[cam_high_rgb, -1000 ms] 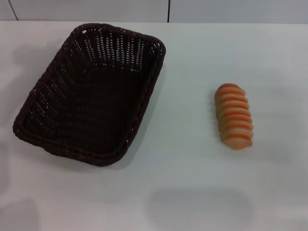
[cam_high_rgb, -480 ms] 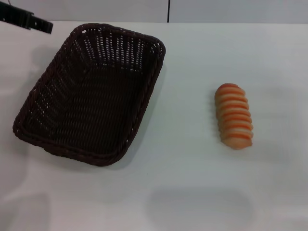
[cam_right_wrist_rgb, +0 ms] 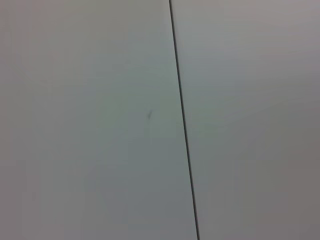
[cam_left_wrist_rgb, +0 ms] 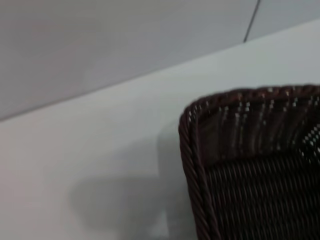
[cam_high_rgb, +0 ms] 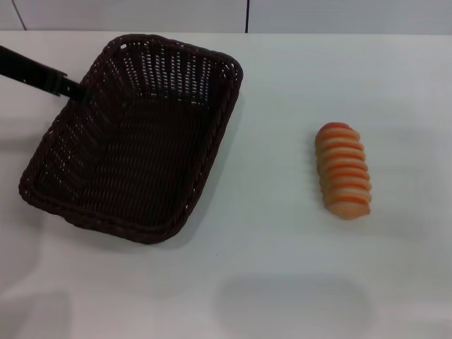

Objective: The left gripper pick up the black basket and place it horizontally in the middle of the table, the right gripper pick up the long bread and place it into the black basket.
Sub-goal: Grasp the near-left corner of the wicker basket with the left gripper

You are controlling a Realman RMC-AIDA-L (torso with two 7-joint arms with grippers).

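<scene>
The black basket (cam_high_rgb: 134, 152) lies on the left half of the white table (cam_high_rgb: 282, 268), turned at a slant with its long side running away from me. My left gripper (cam_high_rgb: 70, 87) reaches in from the left edge as a slim black bar, its tip at the basket's far-left rim. In the left wrist view, one braided corner of the basket (cam_left_wrist_rgb: 240, 145) shows with a shadow on the table (cam_left_wrist_rgb: 90, 150) beside it. The long bread (cam_high_rgb: 343, 171), tan with orange stripes, lies alone on the right half. My right gripper is out of view.
A pale wall with a dark vertical seam (cam_high_rgb: 247, 15) stands behind the table's far edge. The right wrist view holds only that wall and seam (cam_right_wrist_rgb: 182, 125). White tabletop separates the basket from the bread.
My left gripper entered from the upper left and moved down and right to the basket's far-left rim. The basket and the bread have not moved.
</scene>
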